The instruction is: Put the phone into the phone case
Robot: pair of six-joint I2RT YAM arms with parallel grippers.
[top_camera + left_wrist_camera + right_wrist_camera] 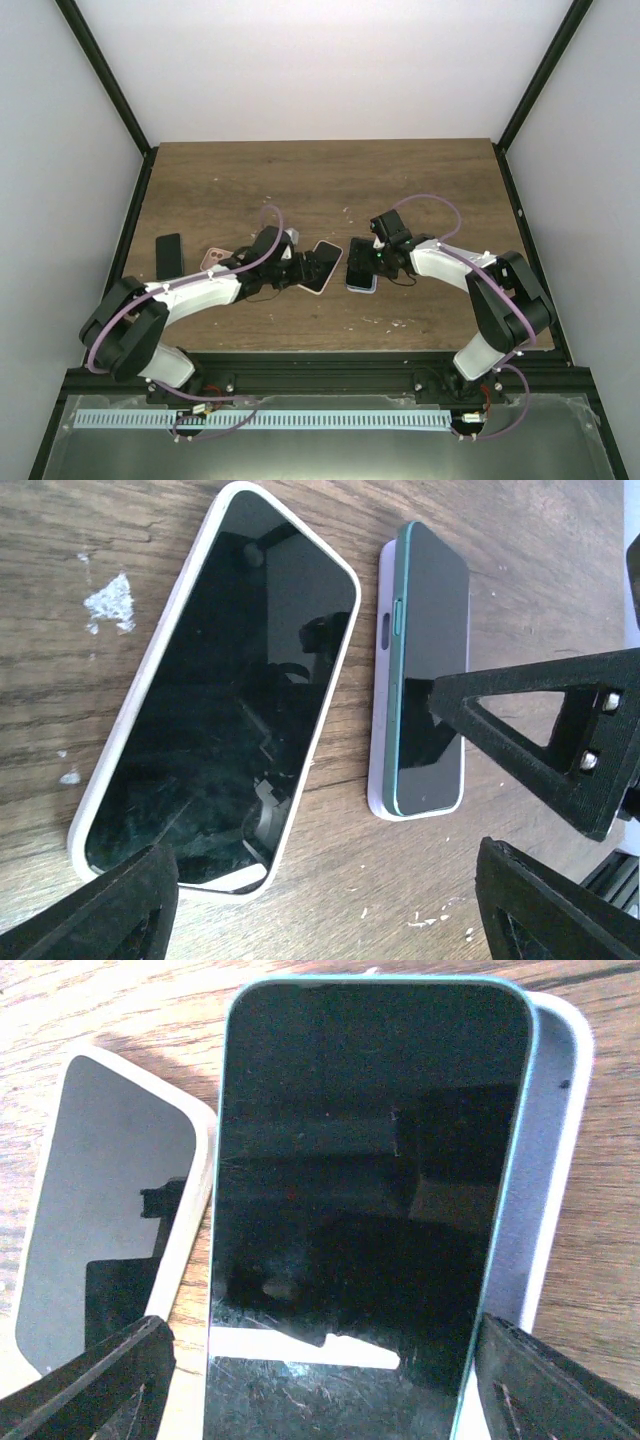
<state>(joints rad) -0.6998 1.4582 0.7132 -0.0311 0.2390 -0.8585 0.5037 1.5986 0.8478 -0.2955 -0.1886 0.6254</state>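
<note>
Between the wide-spread fingers (100, 1380) of your right gripper (322, 1320) lies the teal phone (370, 1160), near end cut off, askew on the mostly hidden lavender phone case (548, 1140); your left gripper (328, 848) gapes empty nearby.

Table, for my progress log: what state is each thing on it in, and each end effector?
Teal phone: screen up, askew on its case, not seated.
Lavender case: flat, under the phone.
White-cased phone: seated in case, screen up.
Black phone: flat, clear of both arms.
Pink item: flat; phone or case unclear.
Left end effector: open, empty.
Right end effector: open, straddling the teal phone.
</note>
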